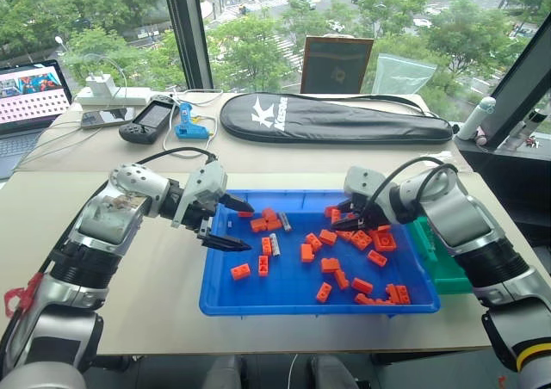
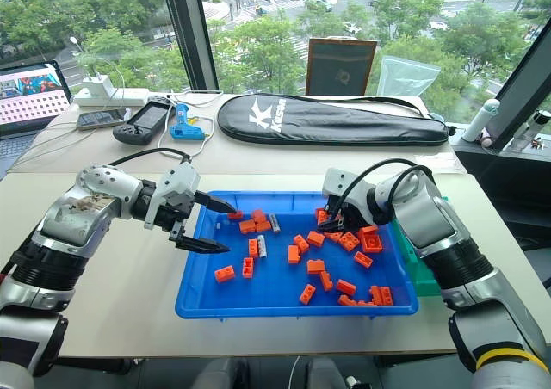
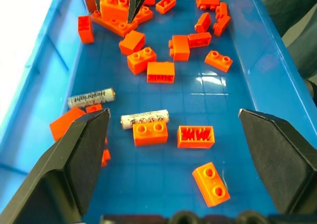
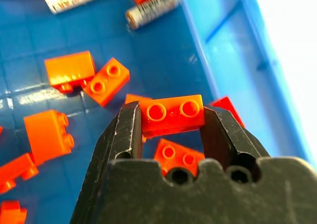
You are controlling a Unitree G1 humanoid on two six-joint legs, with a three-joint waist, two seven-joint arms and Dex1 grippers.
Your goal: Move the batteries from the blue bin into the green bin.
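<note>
A wide, shallow bright blue plastic bin (image 1: 224,296) is seen on the pale table (image 1: 155,277), scattered with many small orange toy bricks (image 1: 306,252). Two slim grey-silver batteries (image 3: 145,119) are counted in it, lying near its far left part among the bricks. A smaller, deeper green plastic bin (image 1: 441,267) is set against its right side; its contents cannot be made out. The left hand (image 1: 225,224) is held spread over the blue bin's left end. One orange brick (image 4: 172,114) is pinched in the right hand (image 4: 171,120).
</note>
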